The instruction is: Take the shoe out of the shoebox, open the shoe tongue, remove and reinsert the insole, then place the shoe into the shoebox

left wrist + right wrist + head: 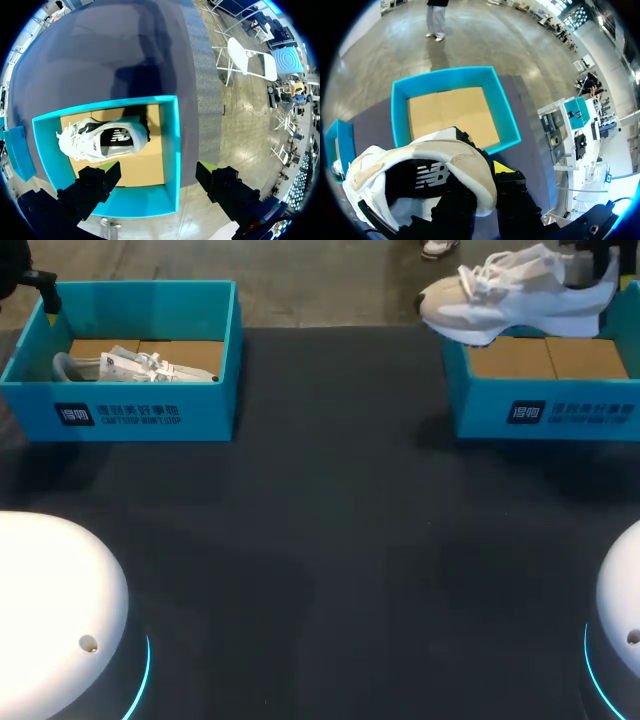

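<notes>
Right fingers (504, 168) clamp shoe (510, 290) collar | left fingers (97, 186) spread, empty | risk: my shallow grip slips, shoe hits shoebox (545, 412) rim.

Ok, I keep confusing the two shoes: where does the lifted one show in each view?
Head view: the lifted shoe is upper right, above the right shoebox.
Left wrist view: not in it; that is the other shoe.
Right wrist view: close up, in the right gripper.
Shared landmark: the left shoebox, seen in all three.

White domed bases (55, 605) ringed with cyan light; black, yellow-tipped fingers (92, 189).
</notes>
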Available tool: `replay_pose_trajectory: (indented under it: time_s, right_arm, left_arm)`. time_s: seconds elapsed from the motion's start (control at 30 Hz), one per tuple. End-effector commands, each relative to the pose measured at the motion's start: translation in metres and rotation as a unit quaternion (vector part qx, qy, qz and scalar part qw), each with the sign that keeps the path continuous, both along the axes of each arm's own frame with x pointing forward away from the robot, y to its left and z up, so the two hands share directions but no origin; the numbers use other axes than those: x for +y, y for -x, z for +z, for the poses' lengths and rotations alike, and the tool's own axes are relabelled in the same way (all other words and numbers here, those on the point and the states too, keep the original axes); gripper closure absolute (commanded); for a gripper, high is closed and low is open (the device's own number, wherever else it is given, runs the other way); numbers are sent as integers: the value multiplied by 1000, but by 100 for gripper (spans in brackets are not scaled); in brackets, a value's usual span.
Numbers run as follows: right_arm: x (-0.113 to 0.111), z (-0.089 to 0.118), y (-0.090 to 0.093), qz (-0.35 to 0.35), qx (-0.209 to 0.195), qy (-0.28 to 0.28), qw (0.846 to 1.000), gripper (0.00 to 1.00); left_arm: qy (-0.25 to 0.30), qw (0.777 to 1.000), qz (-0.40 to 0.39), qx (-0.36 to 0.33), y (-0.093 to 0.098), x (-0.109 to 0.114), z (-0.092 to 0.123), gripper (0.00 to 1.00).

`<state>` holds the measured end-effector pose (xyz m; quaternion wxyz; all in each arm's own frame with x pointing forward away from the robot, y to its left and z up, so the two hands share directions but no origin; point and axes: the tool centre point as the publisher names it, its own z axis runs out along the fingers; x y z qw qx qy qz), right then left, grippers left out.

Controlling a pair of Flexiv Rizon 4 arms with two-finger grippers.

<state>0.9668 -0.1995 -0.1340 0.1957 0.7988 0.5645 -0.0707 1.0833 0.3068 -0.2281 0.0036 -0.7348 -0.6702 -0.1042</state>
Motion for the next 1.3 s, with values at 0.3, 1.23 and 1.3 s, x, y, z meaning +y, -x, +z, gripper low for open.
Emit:
replay_pose_trajectory:
  time_s: [0.3,1.23,1.3]
  right_arm:
    - [58,9,67,20,-16,20,999,100]
    - [179,-19,215,64,19,61,996,100]
    - [184,-21,223,66,21,61,996,100]
  left_arm:
    - [0,1000,0,-2,1,0,0,0]
    - [0,1000,0,-2,1,0,0,0]
    - [0,1000,0,-2,1,0,0,0]
